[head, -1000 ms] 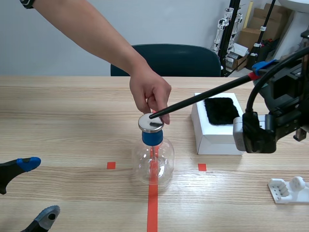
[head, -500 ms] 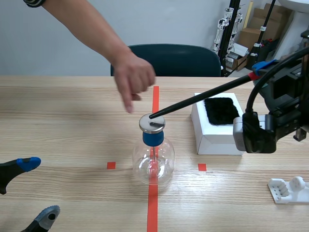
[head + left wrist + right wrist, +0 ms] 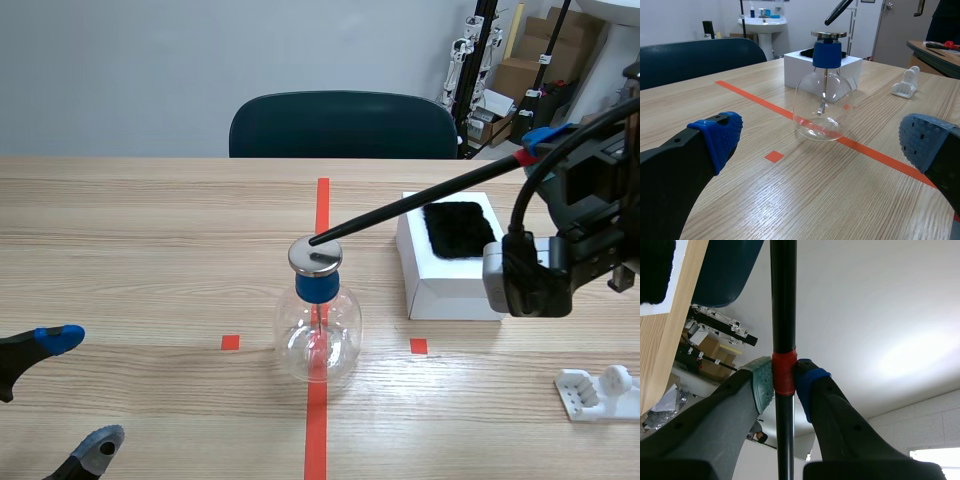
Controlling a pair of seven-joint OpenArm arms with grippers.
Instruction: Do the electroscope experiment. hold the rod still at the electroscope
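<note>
Our right gripper [image 3: 783, 383] pinches the long black rod [image 3: 400, 212], tip by the shiny metal lid [image 3: 314, 257] of the round glass jar [image 3: 318, 335]; our left gripper [image 3: 80, 392] gapes open.

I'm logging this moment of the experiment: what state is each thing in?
Rod: clamped in the right gripper, slanting down, tip over the electroscope's plate; contact unclear.
Electroscope: upright, blue stopper in.
Right gripper: shut on the rod.
Left gripper: open, holding nothing.
Fur: lying flat on the white box.
</note>
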